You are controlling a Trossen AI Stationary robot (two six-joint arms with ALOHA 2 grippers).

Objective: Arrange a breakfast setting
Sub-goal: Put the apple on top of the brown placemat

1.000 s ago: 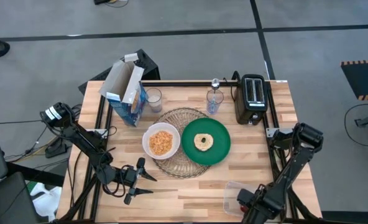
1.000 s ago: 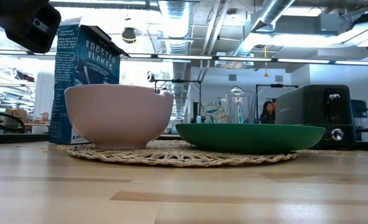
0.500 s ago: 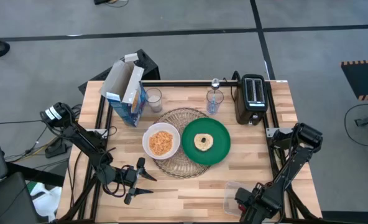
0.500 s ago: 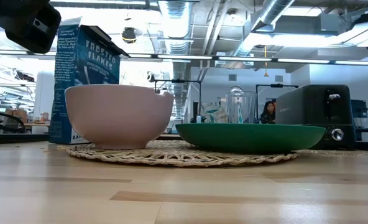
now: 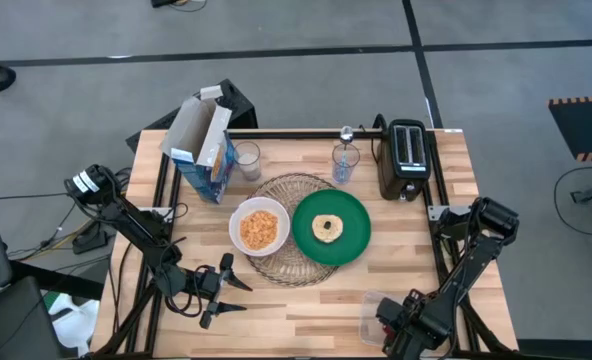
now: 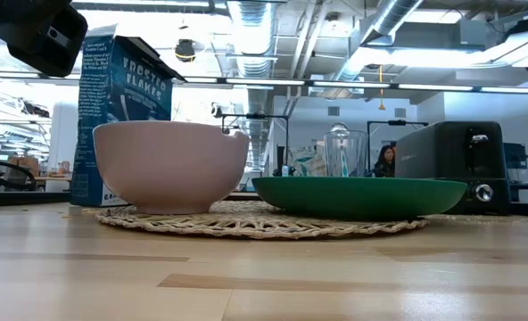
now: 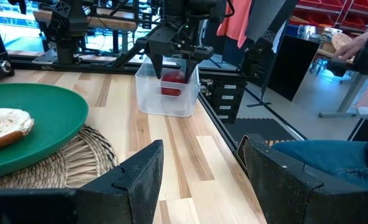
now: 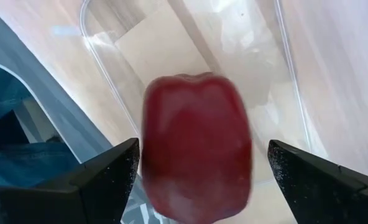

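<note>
Your light wooden table (image 5: 306, 300) holds the same setting as a second ago; what changed is at its near right corner. There your right claw (image 8: 196, 180) has spread wide over the clear plastic tub (image 7: 167, 93), straddling the small red apple (image 8: 196, 165) without gripping it yet. Left claw (image 7: 199, 168) waits half open.

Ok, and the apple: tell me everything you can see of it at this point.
The small red apple is smooth, glossy and dark red, seemingly whole. It sits inside the clear plastic tub at the table's near right corner, apart from the green plate and mat. The right gripper hangs directly over it, fingers spread to either side; no contact shows. From overhead that arm hides it.
</note>
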